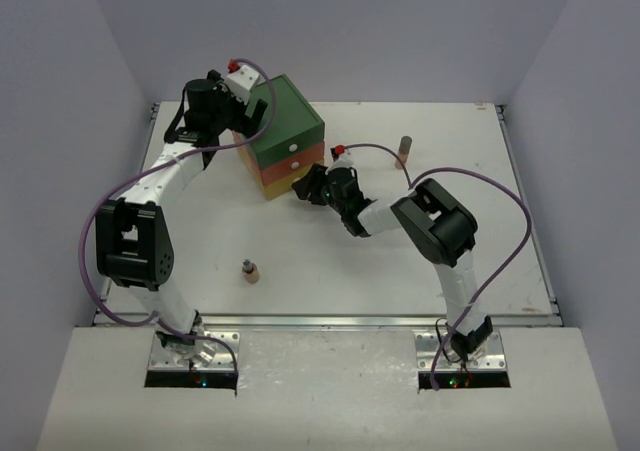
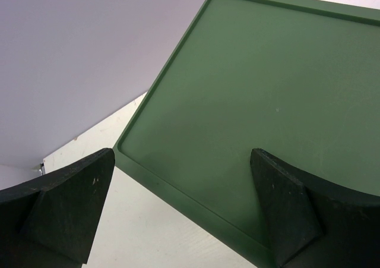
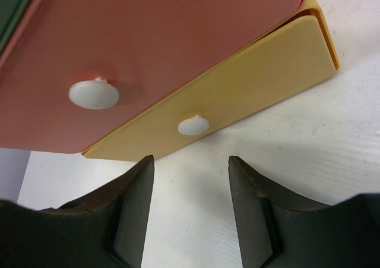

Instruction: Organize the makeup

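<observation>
Tan bottle (image 1: 250, 271) and taller bottle (image 1: 404, 151) well apart on table (image 1: 500, 261).

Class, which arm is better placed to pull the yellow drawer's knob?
Right: the open right hand faces the small white round knob on the yellow drawer front; the left hand is over the box's green top.

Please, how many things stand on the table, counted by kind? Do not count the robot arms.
Bottles: 2, the short dark-capped bottle and the taller tan bottle
Drawer box: 1
Total: 3
</observation>
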Controlling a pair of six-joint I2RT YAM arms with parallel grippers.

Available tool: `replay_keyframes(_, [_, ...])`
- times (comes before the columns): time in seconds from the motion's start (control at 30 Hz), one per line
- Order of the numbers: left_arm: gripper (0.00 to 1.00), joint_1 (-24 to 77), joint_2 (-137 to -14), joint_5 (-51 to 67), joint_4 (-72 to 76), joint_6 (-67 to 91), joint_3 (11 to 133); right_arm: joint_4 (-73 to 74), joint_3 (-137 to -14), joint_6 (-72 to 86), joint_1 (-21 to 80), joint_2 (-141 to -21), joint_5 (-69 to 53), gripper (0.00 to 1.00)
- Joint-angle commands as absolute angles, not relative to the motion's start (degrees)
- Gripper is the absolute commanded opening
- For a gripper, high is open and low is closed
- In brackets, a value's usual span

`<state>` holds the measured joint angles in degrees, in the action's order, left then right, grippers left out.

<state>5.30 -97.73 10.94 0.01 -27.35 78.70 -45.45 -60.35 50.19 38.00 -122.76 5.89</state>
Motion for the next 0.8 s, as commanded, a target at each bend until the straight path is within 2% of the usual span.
replay_keyframes(0.0, [1.0, 5.54, -101.1, 8.79, -13.1, -29.68, 75.2, -48.72, -64.87, 51.07, 37.88, -124.6, 7.27, 0.52])
replay_keyframes(0.77, [1.0, 5.61, -100.63, 8.65, -13.27, -29.6, 74.71, -48.71, -68.3, 45.67, 37.25, -128.8, 10.11, 0.41])
